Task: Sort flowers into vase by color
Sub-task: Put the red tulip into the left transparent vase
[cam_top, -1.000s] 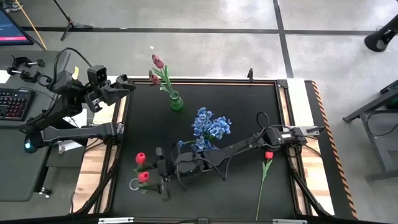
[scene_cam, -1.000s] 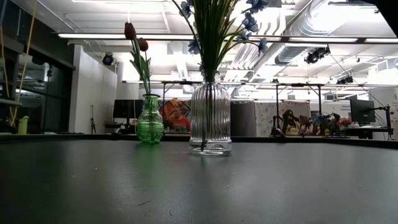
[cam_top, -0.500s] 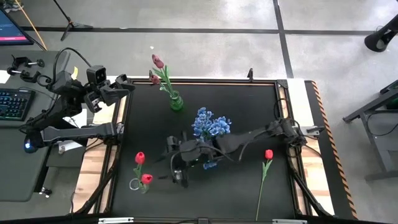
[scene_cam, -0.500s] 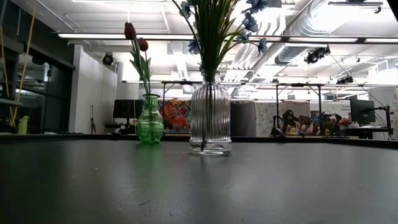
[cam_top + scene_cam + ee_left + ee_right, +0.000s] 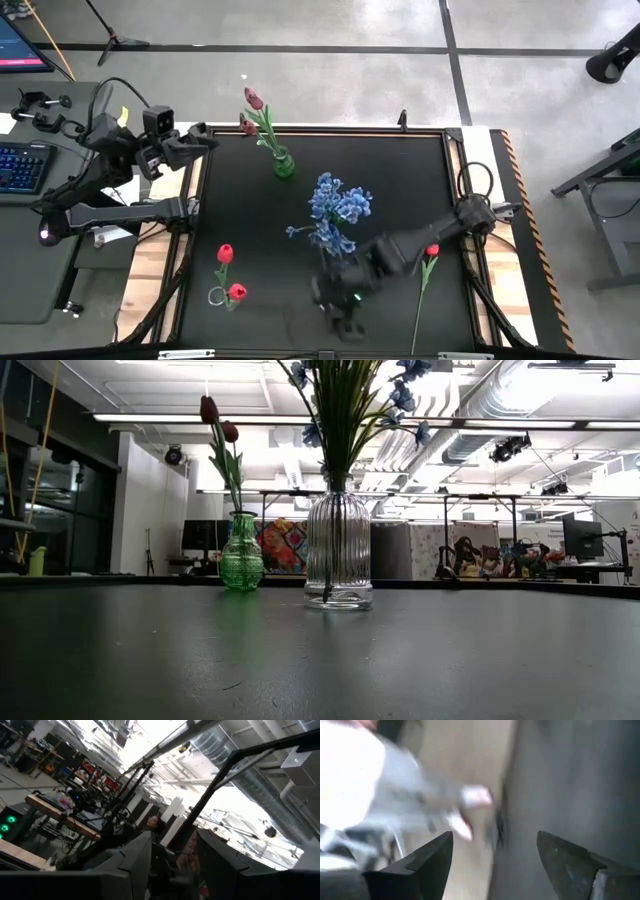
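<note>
One red tulip (image 5: 431, 250) lies unsorted beside right gripper (image 5: 340, 318), jaws wide and empty, presumably for pickup; left gripper (image 5: 200, 138), parked off-table, part-open, empty.

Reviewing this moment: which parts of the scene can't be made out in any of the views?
- Right gripper: motion-blurred in the high view; absent from the low view.
- Right wrist view: background smeared, nothing identifiable past the open fingers.
- Clear vase: hidden under blue flowers from above.
- Third vase by the red tulips: barely visible; outside the low view.
</note>
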### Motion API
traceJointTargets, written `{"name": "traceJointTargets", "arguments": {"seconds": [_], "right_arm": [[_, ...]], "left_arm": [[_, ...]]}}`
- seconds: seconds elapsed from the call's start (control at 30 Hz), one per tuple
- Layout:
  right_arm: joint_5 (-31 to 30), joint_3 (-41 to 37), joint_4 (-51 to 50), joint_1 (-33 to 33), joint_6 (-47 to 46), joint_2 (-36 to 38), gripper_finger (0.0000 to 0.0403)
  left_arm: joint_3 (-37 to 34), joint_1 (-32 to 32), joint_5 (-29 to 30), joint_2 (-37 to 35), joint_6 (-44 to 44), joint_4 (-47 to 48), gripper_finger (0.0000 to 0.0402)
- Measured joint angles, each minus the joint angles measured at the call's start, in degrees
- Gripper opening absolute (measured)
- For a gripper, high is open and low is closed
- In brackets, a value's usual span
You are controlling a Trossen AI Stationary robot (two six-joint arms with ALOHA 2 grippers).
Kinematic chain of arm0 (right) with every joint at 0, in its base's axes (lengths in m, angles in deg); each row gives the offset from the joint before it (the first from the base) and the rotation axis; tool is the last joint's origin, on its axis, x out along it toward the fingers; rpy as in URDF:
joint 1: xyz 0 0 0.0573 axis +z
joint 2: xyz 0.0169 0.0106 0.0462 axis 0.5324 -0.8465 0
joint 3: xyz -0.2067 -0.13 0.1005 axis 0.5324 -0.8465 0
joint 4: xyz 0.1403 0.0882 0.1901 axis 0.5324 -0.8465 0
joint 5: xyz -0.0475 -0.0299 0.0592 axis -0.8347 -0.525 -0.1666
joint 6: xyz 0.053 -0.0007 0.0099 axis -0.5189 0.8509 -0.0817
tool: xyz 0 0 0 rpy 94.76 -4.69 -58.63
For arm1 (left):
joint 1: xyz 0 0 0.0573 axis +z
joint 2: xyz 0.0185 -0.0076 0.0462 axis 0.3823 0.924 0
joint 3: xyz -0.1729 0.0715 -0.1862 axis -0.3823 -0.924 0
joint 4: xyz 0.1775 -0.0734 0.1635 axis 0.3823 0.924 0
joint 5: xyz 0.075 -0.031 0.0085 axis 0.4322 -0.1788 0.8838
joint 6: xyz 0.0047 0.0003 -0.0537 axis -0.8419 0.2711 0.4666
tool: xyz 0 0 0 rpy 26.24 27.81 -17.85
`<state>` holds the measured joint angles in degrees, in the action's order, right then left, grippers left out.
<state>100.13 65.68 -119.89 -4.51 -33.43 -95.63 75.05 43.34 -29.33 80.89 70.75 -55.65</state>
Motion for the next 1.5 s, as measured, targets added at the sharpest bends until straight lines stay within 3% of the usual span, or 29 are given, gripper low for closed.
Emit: {"name": "traceJointTargets", "arguments": {"seconds": [0.13, 0.23, 0.4, 0.5, 0.6, 0.73, 0.9, 1.03, 1.23, 1.5], "right_arm": [[-2.0, -8.8, -11.1, 6.6, -11.4, 0.0, 0.0277], [0.9, -17.8, -13.9, 12.0, -21.1, 0.4, 0.0277], [8.8, -36.2, -5.7, 20.8, -39.6, 4.6, 0.0277], [9.5, -47.8, 2.8, 24.1, -55.9, 11.2, 0.0277], [0.4, -58.0, 11.0, 25.9, -75.4, 21.0, 0.0277], [-20.1, -68.3, 13.0, 26.8, -98.2, 34.0, 0.0277], [-17.0, -75.8, 12.9, 21.4, -98.5, 39.1, 0.0277], [-15.6, -78.5, 13.7, 18.7, -97.6, 38.4, 0.0277], [-7.6, -81.3, 14.2, 18.8, -99.0, 36.8, 0.0277], [-10.6, -82.7, 15.0, 17.8, -99.7, 36.7, 0.0277]], "left_arm": [[0.0, 0.0, -1.5, 0.2, 0.2, 0.1, 0.0142], [0.0, 0.0, -3.0, 0.2, 0.2, 0.0, 0.0142], [0.0, 0.0, -6.2, 0.2, 0.2, 0.0, 0.0142], [0.0, 0.0, -9.2, 0.2, 0.3, 0.0, 0.0142], [0.0, 0.0, -10.5, 0.2, 1.3, 0.0, 0.0142], [0.0, 0.0, -10.6, 0.2, 1.2, 0.0, 0.0142], [0.0, 0.0, -10.1, 0.3, 1.2, 0.0, 0.0142], [0.0, 0.0, -9.9, 0.4, 1.2, 0.1, 0.0142], [0.0, 0.0, -9.9, 0.4, 1.2, 0.1, 0.0142], [0.0, 0.0, -9.6, 0.6, 1.2, 0.0, 0.0142]]}}
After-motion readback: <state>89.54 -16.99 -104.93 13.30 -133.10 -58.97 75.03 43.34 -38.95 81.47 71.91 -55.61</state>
